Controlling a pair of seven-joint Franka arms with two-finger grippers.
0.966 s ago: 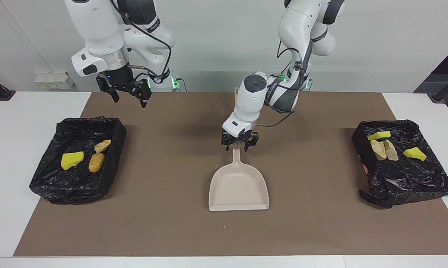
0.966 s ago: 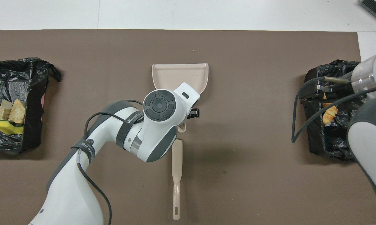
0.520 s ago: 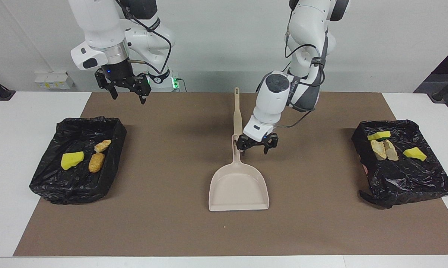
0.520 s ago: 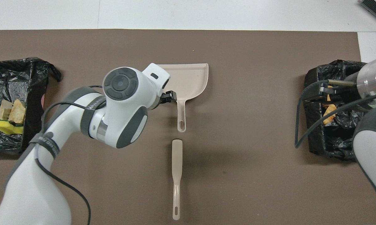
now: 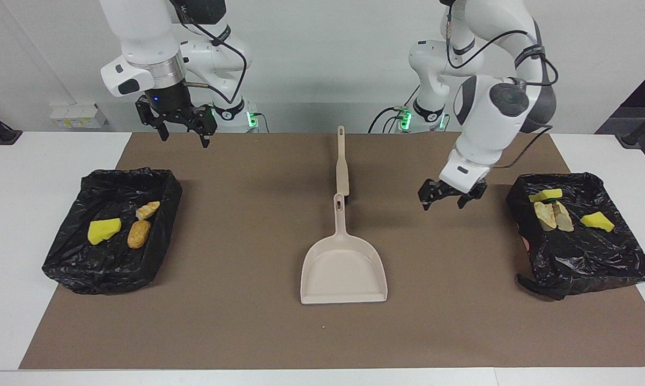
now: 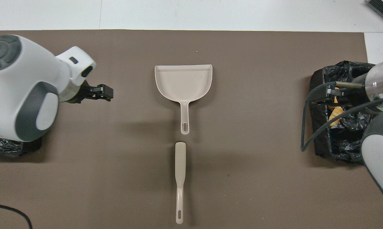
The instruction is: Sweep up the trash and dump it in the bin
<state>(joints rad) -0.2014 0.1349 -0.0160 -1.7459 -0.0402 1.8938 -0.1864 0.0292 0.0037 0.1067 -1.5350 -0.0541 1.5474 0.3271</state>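
The trash lies in two black-lined bins. In the bin (image 5: pixel 75 262) at the right arm's end are a yellow sponge bit (image 5: pixel 104 230) and two tan chunks (image 5: pixel 139 234). The bin (image 5: pixel 595 257) at the left arm's end holds yellow bits (image 5: pixel 597 221) and tan chunks (image 5: pixel 553 215). My left gripper (image 5: pixel 444 202) (image 6: pixel 107 93) hangs open and empty over the mat, between the dustpan and that bin. My right gripper (image 5: pixel 184 137) waits open and empty, raised high by the bin at the right arm's end.
A beige dustpan (image 5: pixel 343 268) (image 6: pixel 183 81) lies mid-mat, handle toward the robots. A beige brush (image 5: pixel 342 166) (image 6: pixel 180 178) lies in line with it, nearer the robots. One tiny crumb (image 5: pixel 323 325) lies on the brown mat (image 5: pixel 236 321).
My left gripper has left the dustpan handle and swung toward the bin at the left arm's end. The dustpan stayed put. The right gripper rose slightly.
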